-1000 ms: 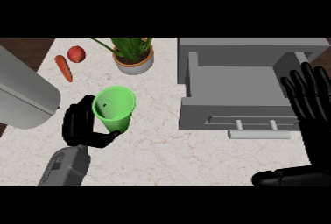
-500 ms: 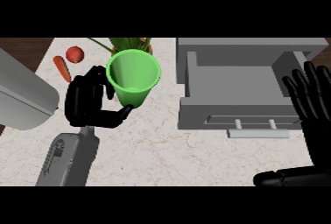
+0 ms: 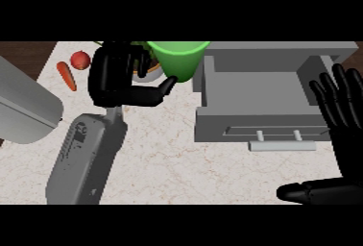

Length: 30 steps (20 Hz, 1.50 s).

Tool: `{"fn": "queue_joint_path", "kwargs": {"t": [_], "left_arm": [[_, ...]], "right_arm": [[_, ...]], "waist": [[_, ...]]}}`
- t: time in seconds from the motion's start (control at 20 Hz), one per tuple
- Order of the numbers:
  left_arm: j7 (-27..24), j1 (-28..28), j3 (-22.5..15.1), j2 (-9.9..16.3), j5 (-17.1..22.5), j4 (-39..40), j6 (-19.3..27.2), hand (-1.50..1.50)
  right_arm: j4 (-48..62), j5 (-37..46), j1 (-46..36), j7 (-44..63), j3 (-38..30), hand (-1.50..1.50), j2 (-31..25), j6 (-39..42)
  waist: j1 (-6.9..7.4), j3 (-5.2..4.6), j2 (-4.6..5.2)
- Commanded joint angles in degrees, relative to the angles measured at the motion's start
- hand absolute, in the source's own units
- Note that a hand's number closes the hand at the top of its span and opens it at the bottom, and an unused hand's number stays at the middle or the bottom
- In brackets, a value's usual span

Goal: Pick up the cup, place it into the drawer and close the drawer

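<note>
The left hand (image 3: 122, 79) is curled round the green cup (image 3: 178, 60), with the thumb pressed against the cup's side, and it holds the cup raised near the far edge of the counter (image 3: 191, 163), just beside the left wall of the open grey drawer (image 3: 264, 91). The step in hand, I judge, is to carry the cup over this wall and put it down inside. To do it well, the cup should stay upright and go high enough that its bottom passes the wall without touching, and the fingers should open only when the cup stands on the drawer floor. The right hand (image 3: 346, 120) rests at the right edge of the counter, fingers straight and apart. After that the handle (image 3: 282, 145) on the drawer front must be pushed.
</note>
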Motion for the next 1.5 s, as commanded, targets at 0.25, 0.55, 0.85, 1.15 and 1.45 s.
{"fn": "queue_joint_path", "kwargs": {"t": [0.25, 0.55, 0.85, 1.15, 1.45], "left_arm": [[1.75, -14.66, 2.74, 0.77, -1.61, 12.73, 1.90, 1.50], [4.10, -22.05, -4.58, -0.30, -1.84, 19.02, 10.47, 1.50], [-0.17, -27.31, -8.86, -0.31, 3.63, 29.88, 15.16, 1.50], [-6.67, -34.33, -9.41, -0.31, 9.03, 43.85, 14.43, 1.50], [-7.42, -36.08, -14.63, -0.31, 15.01, 49.50, 14.87, 1.50]], "right_arm": [[-3.19, -2.05, 1.17, 2.35, -0.94, -1.50, -0.75, 0.52], [1.62, -0.76, -1.03, -0.30, -1.05, -1.50, -0.49, 0.63], [0.79, 0.13, -0.60, -0.18, -0.55, -1.50, -0.62, 0.65], [3.64, -1.43, -0.89, -2.84, -1.91, -1.50, -1.39, 2.66], [5.46, -3.56, -6.22, 0.92, -3.55, -1.50, -2.53, 1.60]], "waist": [[-0.40, -0.01, 0.07], [-0.62, 0.01, 0.13], [-1.18, 0.01, 0.22], [-2.52, 0.03, 0.64], [-2.69, 0.03, 0.71]]}}
